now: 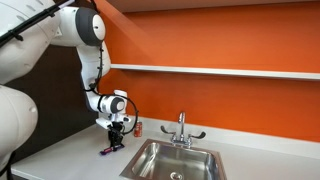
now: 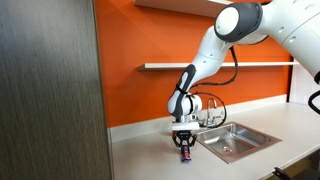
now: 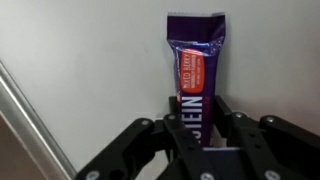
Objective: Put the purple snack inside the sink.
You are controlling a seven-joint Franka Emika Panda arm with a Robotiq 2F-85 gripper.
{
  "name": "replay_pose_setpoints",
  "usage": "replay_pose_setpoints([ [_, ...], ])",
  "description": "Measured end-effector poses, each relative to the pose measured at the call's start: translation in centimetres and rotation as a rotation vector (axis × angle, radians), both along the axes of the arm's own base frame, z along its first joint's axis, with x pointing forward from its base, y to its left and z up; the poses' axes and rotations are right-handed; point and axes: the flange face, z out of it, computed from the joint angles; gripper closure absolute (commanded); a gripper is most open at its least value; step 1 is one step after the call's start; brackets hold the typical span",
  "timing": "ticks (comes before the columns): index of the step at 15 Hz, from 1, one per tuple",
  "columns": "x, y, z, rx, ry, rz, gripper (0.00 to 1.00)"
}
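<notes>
From the wrist view I can't see the lower end of the purple snack. It runs from 12 o'clock down to 6 o'clock and disappears between the black fingers of the gripper, whose base is cut off by the bottom edge. The print on the wrapper is partly readable: large white letters "TEIN", and "MIXED BERRY" on a reddish label. A pale metallic strip slants across at 8 o'clock, and I can't tell whether it is the counter edge or something else. The fingers press on both long sides of the wrapper, which looks narrower where they meet it, so I read the pincer as clamped on the bar. I can't tell whether the bar is clear of the counter or resting on it. In both exterior views the bar is only a small dark sliver under the gripper at counter level. The sink lies at about 4 o'clock from the gripper in an exterior view, with its front cut off by the frame and only part of the drain showing in the basin. The bar is outside the basin, just beside its rim. The faucet stands behind the basin. A small red can sits on the counter against the orange wall, at 2 o'clock from the gripper. In an exterior view a dark panel blocks everything at 9 o'clock.
</notes>
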Motion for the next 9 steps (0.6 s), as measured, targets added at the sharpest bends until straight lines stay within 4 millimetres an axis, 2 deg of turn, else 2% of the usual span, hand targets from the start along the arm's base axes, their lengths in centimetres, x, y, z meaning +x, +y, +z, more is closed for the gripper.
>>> replay_pose_setpoints([
  [3, 0.4, -0.3, 0.9, -0.003, -0.016, -0.004, 0.88],
  [9, 1.3, -0.2, 6.0, -0.004, -0.088, -0.003, 0.88],
])
